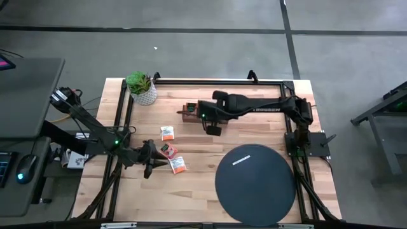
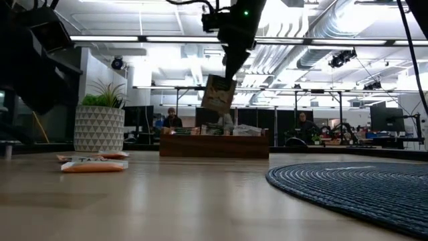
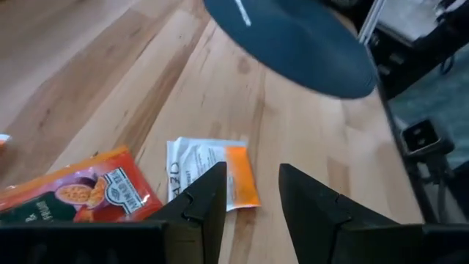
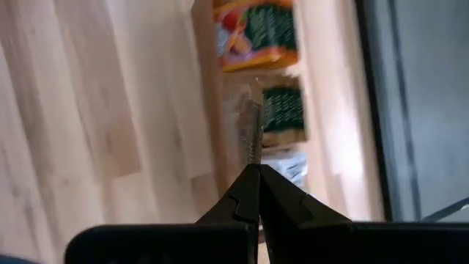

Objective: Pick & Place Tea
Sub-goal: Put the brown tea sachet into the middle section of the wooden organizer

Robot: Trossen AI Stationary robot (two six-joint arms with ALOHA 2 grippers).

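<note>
My right gripper [image 2: 227,72] hangs over the brown wooden tray [image 2: 214,144] at the table's far middle, shut on one dark tea sachet [image 2: 217,94]. More sachets lie in the tray [image 4: 256,29]. My left gripper [image 3: 249,194] stands open low over the table's near left. A white-and-orange sachet [image 3: 209,170] lies flat just ahead of one finger, and an orange one [image 3: 80,194] lies beside it. A third sachet [image 1: 167,132] lies farther back. The black disc [image 1: 254,182] sits at the near right. My right gripper pinches the sachet's upper edge [image 4: 251,139] between its two fingertips, coming from above and slanting down. The sachet hangs below the fingers, slightly tilted, clear of the tray and the table.
A potted plant [image 1: 141,87] in a white patterned pot stands at the far left corner. Bare wood lies between the loose sachets and the disc. People sit at desks in the room beyond the table.
</note>
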